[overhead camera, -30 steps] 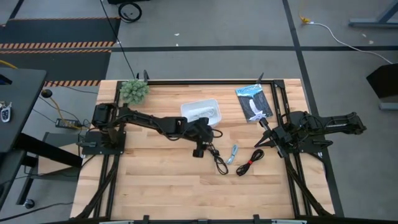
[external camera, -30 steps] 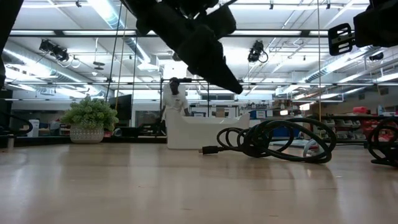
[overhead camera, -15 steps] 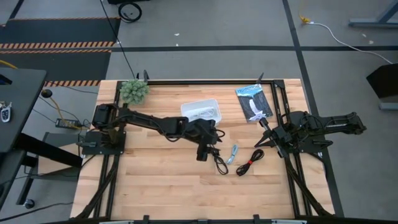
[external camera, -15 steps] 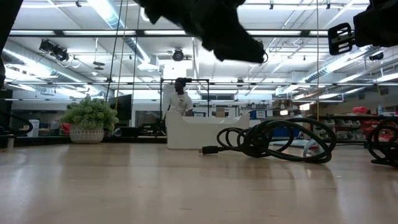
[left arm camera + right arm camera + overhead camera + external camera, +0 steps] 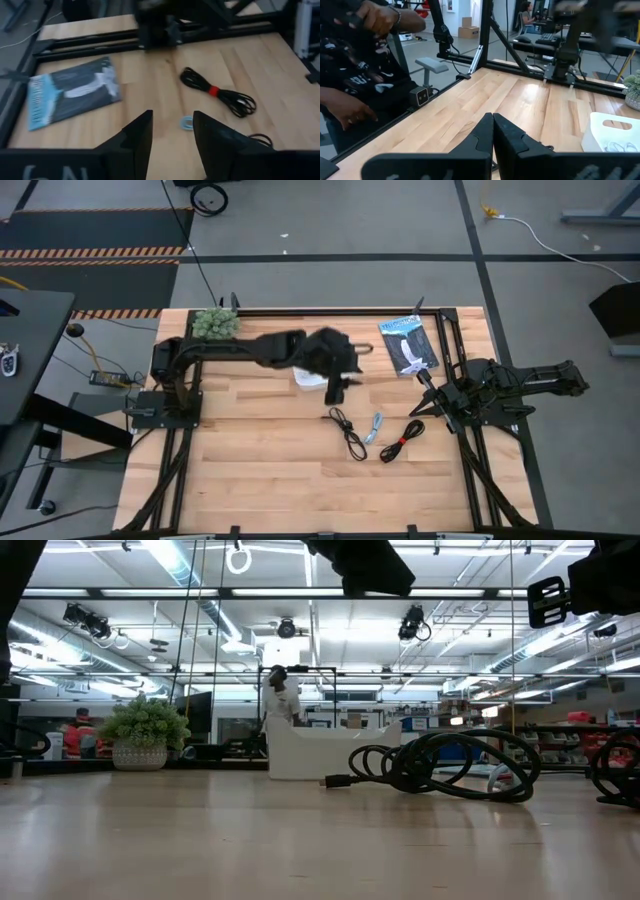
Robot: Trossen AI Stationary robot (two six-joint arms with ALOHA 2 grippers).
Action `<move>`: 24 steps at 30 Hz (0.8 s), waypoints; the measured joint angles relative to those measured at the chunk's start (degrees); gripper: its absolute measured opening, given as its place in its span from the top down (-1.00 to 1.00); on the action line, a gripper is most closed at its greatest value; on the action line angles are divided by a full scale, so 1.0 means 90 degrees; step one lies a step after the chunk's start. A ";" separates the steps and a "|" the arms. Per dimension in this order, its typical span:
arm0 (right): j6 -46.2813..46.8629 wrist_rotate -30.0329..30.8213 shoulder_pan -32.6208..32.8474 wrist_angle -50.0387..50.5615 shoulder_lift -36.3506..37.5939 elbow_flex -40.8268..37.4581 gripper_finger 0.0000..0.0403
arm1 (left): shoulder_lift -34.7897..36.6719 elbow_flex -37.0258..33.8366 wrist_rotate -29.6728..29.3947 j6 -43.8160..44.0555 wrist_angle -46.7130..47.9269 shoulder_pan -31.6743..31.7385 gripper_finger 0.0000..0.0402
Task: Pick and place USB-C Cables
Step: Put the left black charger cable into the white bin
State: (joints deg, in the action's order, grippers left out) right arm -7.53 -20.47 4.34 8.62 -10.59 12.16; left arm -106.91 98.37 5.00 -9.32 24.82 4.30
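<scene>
— So how many USB-C cables did you count?

— Four. Three lay loose on the wooden table (image 5: 250, 470): a black coiled cable (image 5: 347, 432), a short light blue-grey cable (image 5: 374, 426) just beside it, and a black cable with a red tie (image 5: 402, 440) next to that. The fourth, a thin white cable (image 5: 615, 146), lay inside the one white plastic tray (image 5: 600, 125).

— And the arms?

— Two. The left gripper (image 5: 333, 392) hung over the near edge of the tray, its fingers (image 5: 142, 132) spread apart with nothing between them. The three loose cables lay on the table ahead of it, apart from it; the blue-grey one showed between its fingers in the left wrist view.

— The right one?

— The right gripper (image 5: 419, 411) waited at the table's right side, fingers pressed together and empty, near the red-tied cable.

— Anything else?

— One flat dark packet with white print (image 5: 408, 345) and one small green potted plant (image 5: 215, 325) at the far edge.
</scene>
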 joint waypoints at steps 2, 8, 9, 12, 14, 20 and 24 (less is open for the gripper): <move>0.0000 -0.0001 0.0001 0.0002 0.0002 -0.0002 0.92 | 0.0000 0.0170 -0.0010 0.0009 0.0174 0.0091 0.28; 0.0000 0.0000 0.0000 0.0002 0.0001 -0.0001 0.92 | -0.0069 0.0623 -0.0132 0.0007 0.0582 0.0153 0.29; 0.0000 0.0000 0.0000 0.0002 0.0000 -0.0002 0.92 | -0.0109 0.0734 -0.0134 0.0010 0.0706 0.0148 0.29; 0.0000 0.0000 0.0000 0.0000 0.0000 -0.0002 0.92 | -0.0384 0.1186 -0.0184 0.0011 0.1057 0.0137 0.29; -0.0001 0.0000 0.0000 -0.0053 -0.0013 -0.0002 0.92 | -0.0627 0.1539 -0.0198 0.0012 0.1422 0.0107 0.29; 0.0000 -0.0003 0.0001 -0.0126 -0.0068 -0.0005 0.92 | -0.1332 0.2389 -0.0200 -0.0251 0.2016 0.0022 0.29; 0.0000 -0.0011 0.0002 -0.0146 -0.0085 -0.0005 0.92 | -0.1362 0.2337 -0.0016 -0.0937 0.2622 -0.0063 0.29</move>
State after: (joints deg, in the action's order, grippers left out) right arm -7.53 -20.57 4.36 7.31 -11.35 12.12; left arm -119.17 119.40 4.86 -17.75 48.42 3.73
